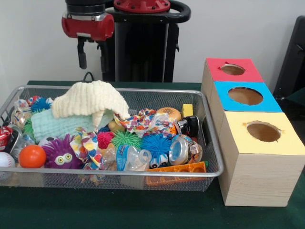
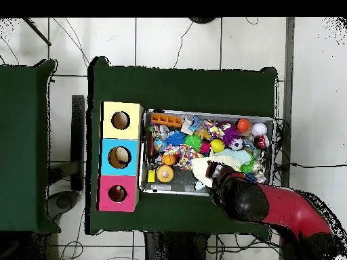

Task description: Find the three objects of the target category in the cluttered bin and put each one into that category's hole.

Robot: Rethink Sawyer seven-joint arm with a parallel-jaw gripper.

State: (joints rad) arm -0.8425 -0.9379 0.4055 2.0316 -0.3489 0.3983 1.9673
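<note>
Cream knit cloth (image 1: 90, 101) covers the bin's (image 1: 143, 174) back left; end effector (image 1: 91, 55) hangs above it, open, empty. Lift the cloth aside first to expose targets.

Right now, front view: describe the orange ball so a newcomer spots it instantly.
Start at the wire mesh bin on the green table. Go to its front corner farthest from the wooden boxes. The orange ball sits beside the purple fuzzy toy with eyes; it alone is smooth, plain orange.

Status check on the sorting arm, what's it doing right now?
Gripper above the bin, far side, jaws open, empty. Three holes box: nothing seen going in. Cream cloth draped over the clutter below.
</note>
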